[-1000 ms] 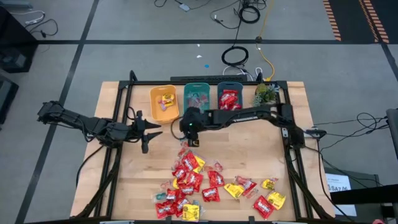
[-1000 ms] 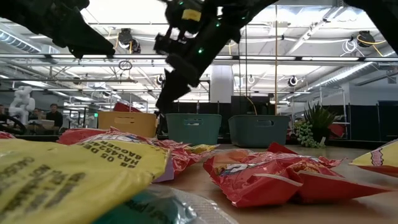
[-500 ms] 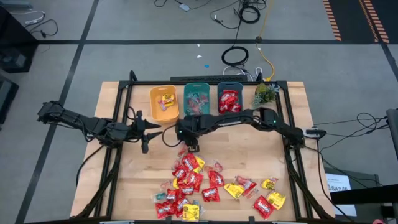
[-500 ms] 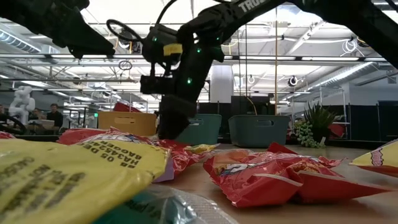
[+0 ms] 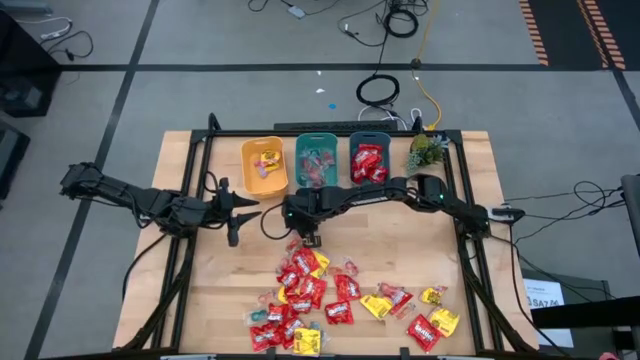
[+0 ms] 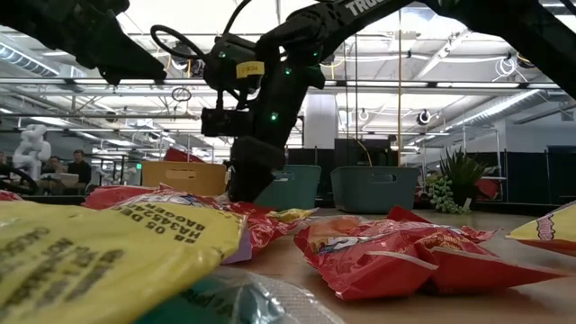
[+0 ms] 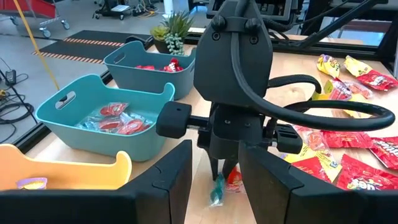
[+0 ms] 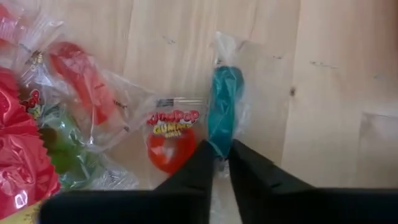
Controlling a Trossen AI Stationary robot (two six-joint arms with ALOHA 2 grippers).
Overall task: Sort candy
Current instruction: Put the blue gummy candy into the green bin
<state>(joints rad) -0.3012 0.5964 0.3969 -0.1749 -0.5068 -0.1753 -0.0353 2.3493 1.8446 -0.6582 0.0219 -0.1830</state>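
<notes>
The candy lies in a pile [image 5: 318, 295] of red and yellow packets on the near half of the wooden table. At the pile's far end lies a small teal-wrapped candy [image 8: 224, 115], beside a clear-wrapped red gummy ring [image 8: 168, 140]. My right gripper [image 5: 312, 238] stands down on the table there, shut on the teal candy [image 7: 216, 190]. My left gripper [image 5: 240, 210] hovers open over the table's left part and points at the right gripper, holding nothing. My right gripper pinches the teal candy's near end [image 8: 219, 147] between its two fingertips [image 8: 199, 163]. The fingers come steeply from above, slanting down. The rest of the candy stretches away from the fingers and lies on the table.
Along the far edge stand a yellow bin [image 5: 264, 165], a teal bin [image 5: 316, 160] with clear-wrapped sweets and a darker teal bin [image 5: 369, 160] with red packets. A small green plant [image 5: 427, 150] stands right of them. Bare wood lies between bins and pile.
My right gripper has sunk to the table at the far end of the candy pile and tipped to point more steeply down. During the last half second it has hardly moved. My left arm has kept still.
</notes>
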